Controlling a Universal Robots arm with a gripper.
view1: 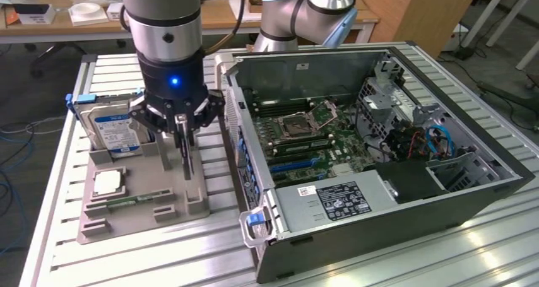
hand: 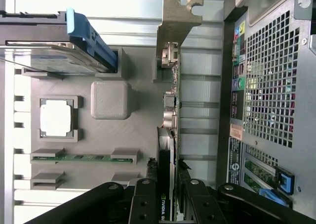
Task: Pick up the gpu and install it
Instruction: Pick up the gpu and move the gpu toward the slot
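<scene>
A slatted metal table (view1: 471,249) is seen bearing an open computer case (view1: 404,211) and, beside it, a grey holder (view1: 143,195). The graphics card (hand: 172,117) is held on edge clear above that holder, its top edge pinched by the narrowly parted gripper (hand: 167,205). It is judged light, stiff and fragile, best held by its bare edge.
</scene>
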